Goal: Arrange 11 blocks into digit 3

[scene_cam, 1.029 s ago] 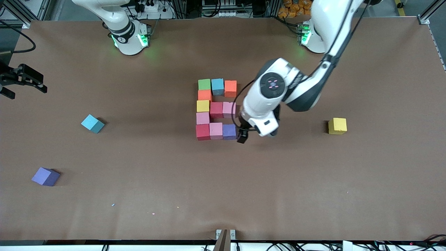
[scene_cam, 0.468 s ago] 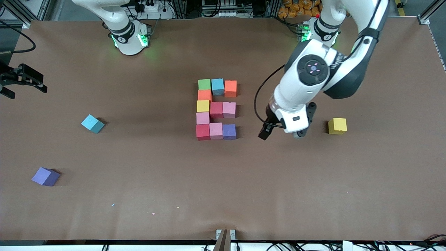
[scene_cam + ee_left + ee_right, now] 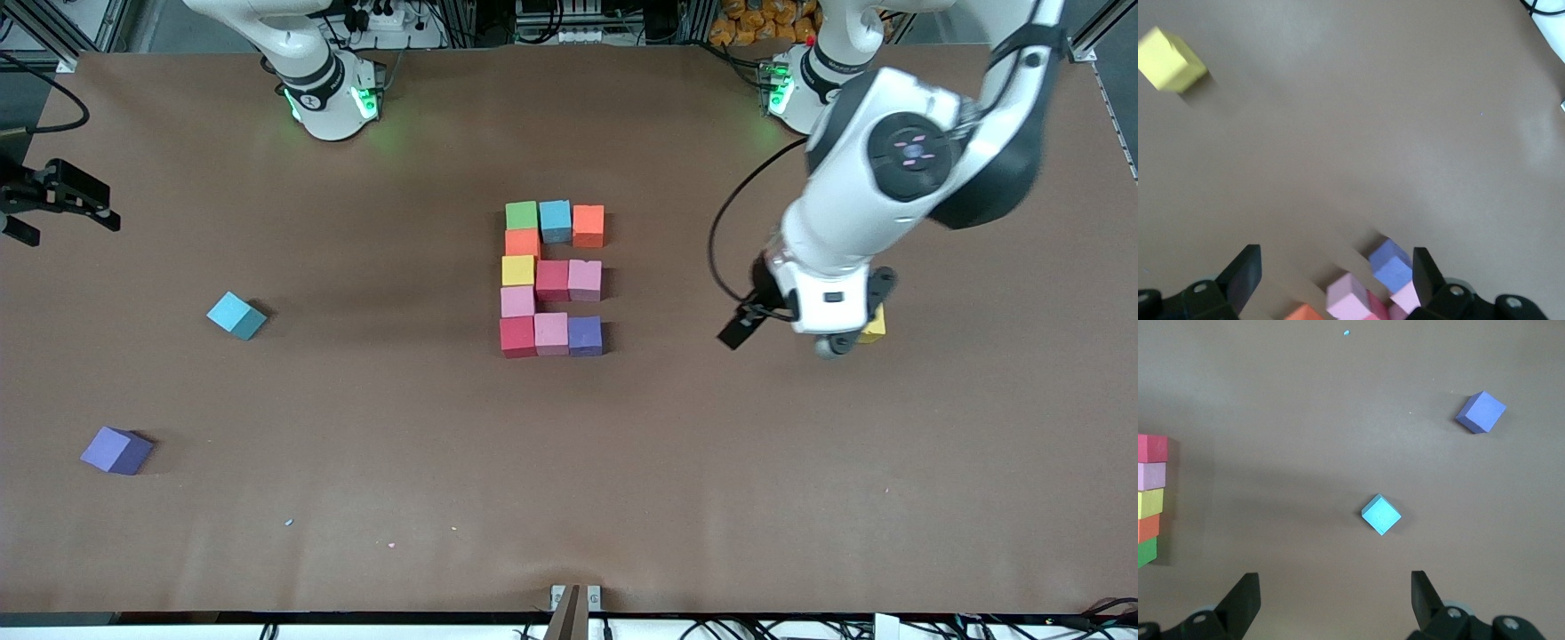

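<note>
So the digit 3 (image 3: 552,279) sits about mid-tabletop (image 3: 569,462), made of 11 blocks touching each other. Farthest row from the front camera: green block (image 3: 522,214), blue block (image 3: 556,220), orange-red block (image 3: 588,225). A second orange block (image 3: 522,242) links down to the middle row of yellow (image 3: 518,269), red (image 3: 552,279) and pink (image 3: 584,278). Then a single pink linker (image 3: 517,300), and the nearest row is red (image 3: 517,336), pink (image 3: 551,332) and purple (image 3: 584,334). Both linkers sit on the side toward the right arm's end, so from the front camera the figure opens toward the left arm's end.

3 loose cubes are lying around. A loose yellow block (image 3: 875,325) is toward the left arm's end, mostly hidden in the front view under the left arm's wrist; in the left wrist view it shows clearly (image 3: 1170,59). A loose light-blue block (image 3: 236,315) and a loose purple block (image 3: 116,450) lie toward the right arm's end, well apart from the digit, the purple one nearer the front camera.

The left end effector (image 3: 1333,277) is up in the air over bare tabletop between the digit and the loose yellow block, fingers spread wide, nothing in them. The right end effector (image 3: 1333,600) waits at the tabletop's edge at the right arm's end, also spread wide and empty.
</note>
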`<action>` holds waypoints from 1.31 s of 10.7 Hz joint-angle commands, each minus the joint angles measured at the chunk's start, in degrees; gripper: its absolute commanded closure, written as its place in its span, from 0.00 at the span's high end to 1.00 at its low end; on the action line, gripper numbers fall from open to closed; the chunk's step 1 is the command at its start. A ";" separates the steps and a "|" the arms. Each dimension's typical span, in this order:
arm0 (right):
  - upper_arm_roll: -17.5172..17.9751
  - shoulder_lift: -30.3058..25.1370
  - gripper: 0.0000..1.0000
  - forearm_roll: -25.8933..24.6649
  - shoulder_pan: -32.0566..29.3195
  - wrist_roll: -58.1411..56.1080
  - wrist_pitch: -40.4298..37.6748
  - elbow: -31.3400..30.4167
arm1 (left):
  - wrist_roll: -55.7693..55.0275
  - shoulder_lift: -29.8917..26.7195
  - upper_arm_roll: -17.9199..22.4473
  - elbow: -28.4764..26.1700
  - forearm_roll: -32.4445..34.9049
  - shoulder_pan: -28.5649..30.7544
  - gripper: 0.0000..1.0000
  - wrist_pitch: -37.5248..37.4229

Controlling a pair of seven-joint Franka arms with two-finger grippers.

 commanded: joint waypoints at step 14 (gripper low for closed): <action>0.74 0.68 1.00 -0.70 -1.02 -0.08 -1.40 1.49 | 46.21 -9.68 -0.18 -2.01 0.55 12.13 1.00 -8.72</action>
